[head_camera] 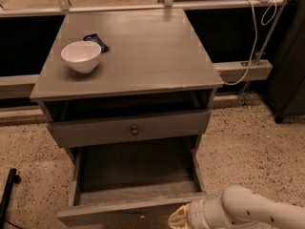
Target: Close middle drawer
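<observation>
The middle drawer [136, 175] of the grey cabinet is pulled far out, and its deep box is empty. Its flat front [119, 213] runs along the bottom of the camera view; its knob shows as a small glint. My gripper [177, 219], pale yellow at the end of the white arm [248, 211], is at the bottom edge, against the right part of that front. The upper drawer [128, 128], with a small dark knob [134, 130], is shut above it. The lowest drawer is out of view.
A white bowl [81, 56] and a small dark packet [96, 41] lie on the cabinet top [152, 56]. A white cable [252, 42] hangs at the right by a rail. A black bar [7, 194] stands at the left on the speckled floor.
</observation>
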Motion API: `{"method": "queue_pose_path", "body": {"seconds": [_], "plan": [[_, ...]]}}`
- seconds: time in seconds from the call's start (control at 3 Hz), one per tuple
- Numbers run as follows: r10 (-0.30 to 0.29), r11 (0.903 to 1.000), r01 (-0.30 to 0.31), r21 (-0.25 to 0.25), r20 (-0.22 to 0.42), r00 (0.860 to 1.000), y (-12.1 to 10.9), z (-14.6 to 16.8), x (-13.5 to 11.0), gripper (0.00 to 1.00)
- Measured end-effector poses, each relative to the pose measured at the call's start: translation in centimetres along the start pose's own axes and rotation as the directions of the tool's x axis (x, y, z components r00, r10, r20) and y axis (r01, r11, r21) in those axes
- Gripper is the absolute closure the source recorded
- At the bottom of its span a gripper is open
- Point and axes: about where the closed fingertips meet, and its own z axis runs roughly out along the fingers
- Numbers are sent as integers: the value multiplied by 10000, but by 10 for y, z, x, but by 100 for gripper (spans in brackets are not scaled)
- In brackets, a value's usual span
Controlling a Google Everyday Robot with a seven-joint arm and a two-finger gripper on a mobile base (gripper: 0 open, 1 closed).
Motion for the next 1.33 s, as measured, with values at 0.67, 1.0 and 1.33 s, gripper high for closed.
{"method": "queue_pose_path", "body": {"seconds": [0.67,1.0,1.33], "plan": [[417,9927,-435,1128,183,9990,-12,47,31,100],[648,9826,-715,1715,445,9969,-32,64,30,100],[671,9735,-809,2140,713,9952,-48,71,23,100]]}}
